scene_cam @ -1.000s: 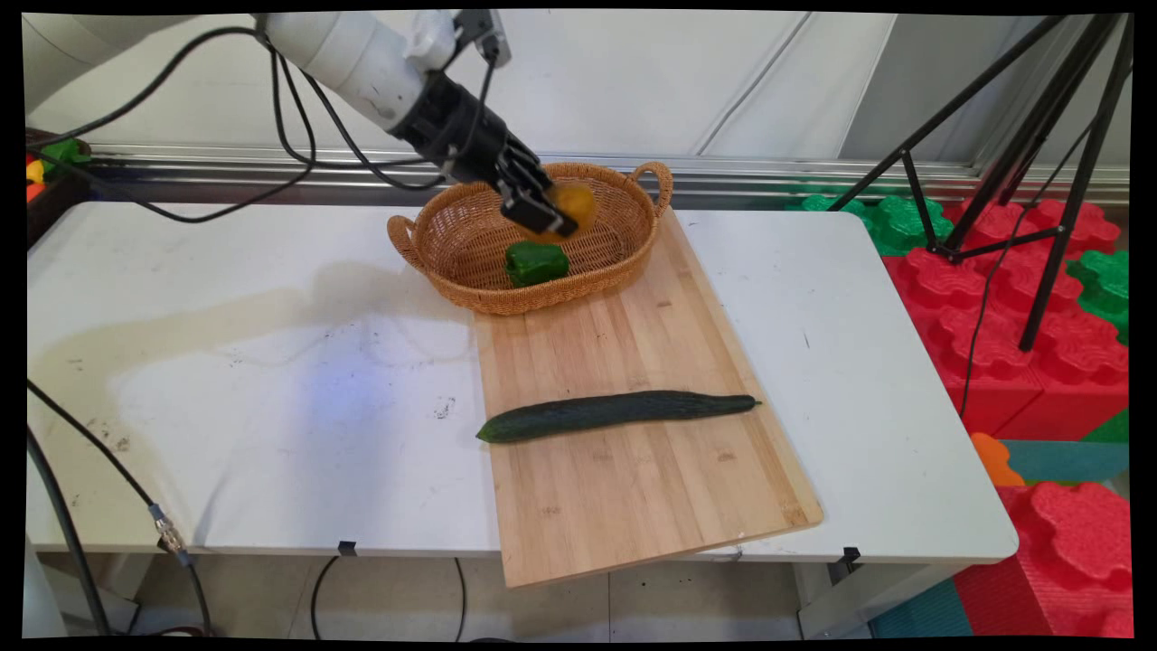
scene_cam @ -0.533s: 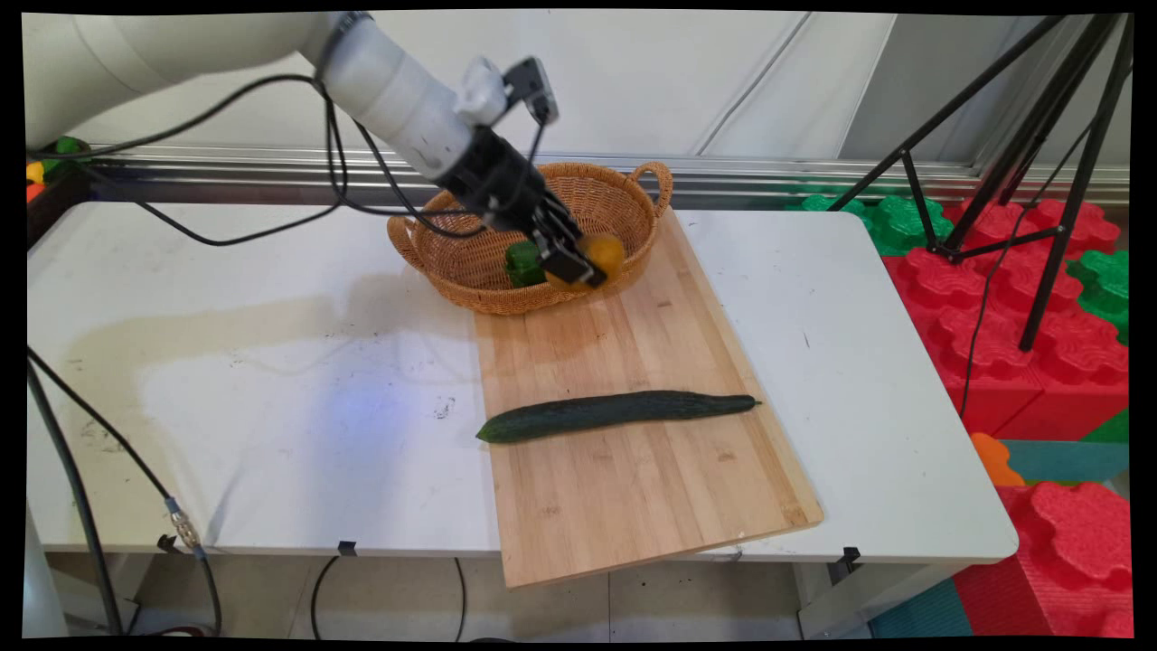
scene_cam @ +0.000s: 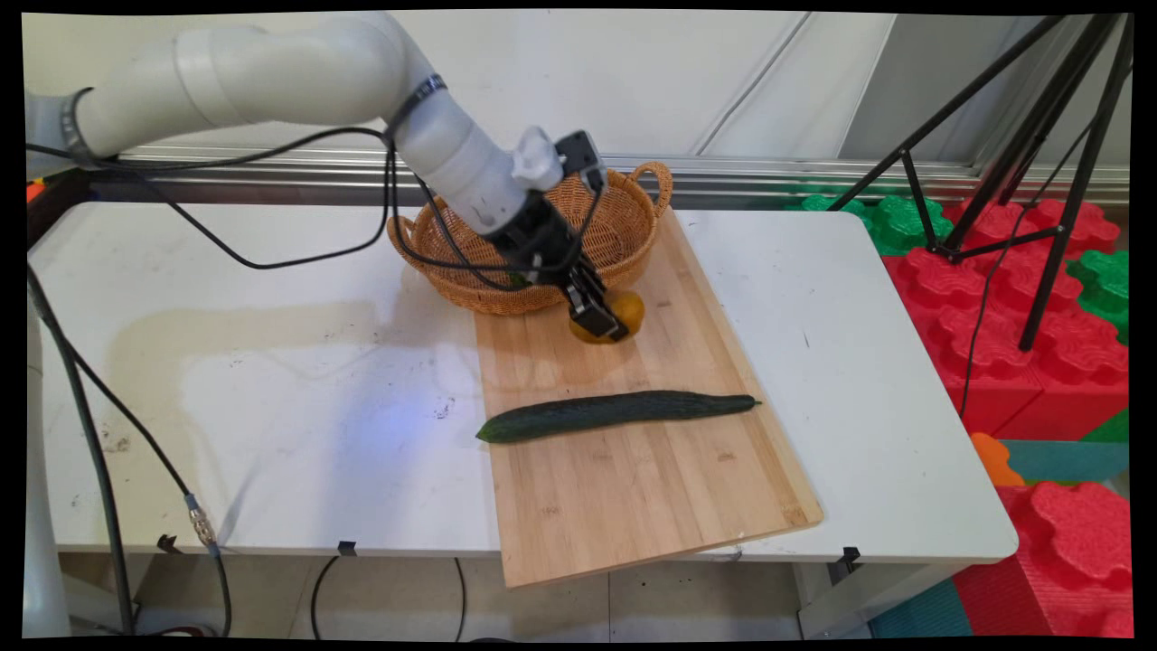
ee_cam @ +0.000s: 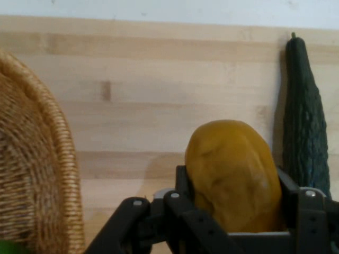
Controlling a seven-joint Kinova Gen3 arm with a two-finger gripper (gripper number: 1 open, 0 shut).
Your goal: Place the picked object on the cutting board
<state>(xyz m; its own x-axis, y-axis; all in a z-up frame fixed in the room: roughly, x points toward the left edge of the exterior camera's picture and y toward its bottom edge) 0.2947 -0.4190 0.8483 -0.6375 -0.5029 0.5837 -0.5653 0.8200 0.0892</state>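
Gripper (scene_cam: 600, 322) clamped the yellow fruit (ee_cam: 233, 174) low over the cutting board (scene_cam: 633, 470), just past the basket (scene_cam: 452, 244); best set down gently, clear of the cucumber (scene_cam: 615, 413).

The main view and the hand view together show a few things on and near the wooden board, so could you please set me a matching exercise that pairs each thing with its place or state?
Things:
1. mango
2. cucumber
3. wicker basket
4. gripper

Places or states:
A. lies crosswise across the middle of the cutting board
B. stands at the board's far end, with a green pepper inside
C. clamped between two black fingers, just above the board
D. shut on the yellow fruit, just outside the basket's near rim

Pairs: 1-C, 2-A, 3-B, 4-D
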